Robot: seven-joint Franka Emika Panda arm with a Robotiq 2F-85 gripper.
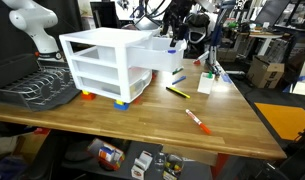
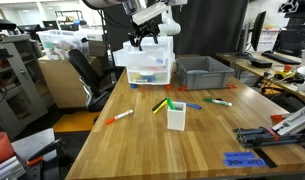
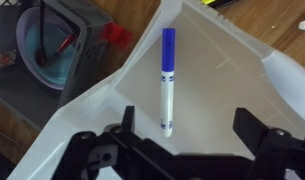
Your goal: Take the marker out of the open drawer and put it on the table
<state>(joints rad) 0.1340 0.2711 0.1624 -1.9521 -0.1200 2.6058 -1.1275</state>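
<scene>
To me the drawer (image 3: 224,92) looks smooth white plastic, the marker (image 3: 168,85) in it glossy, the table (image 1: 122,125) beneath it wood.

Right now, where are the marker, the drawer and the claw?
marker (image 3: 168,100), wrist view, on its white barrel.
drawer (image 3: 217,75), wrist view, on its bare white floor.
claw (image 3: 184,122), wrist view, midway between its fingertips.

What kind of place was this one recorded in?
Most likely a lab or open office: a swivel chair beside the wooden table, monitors behind it, cardboard boxes nearby.
</scene>
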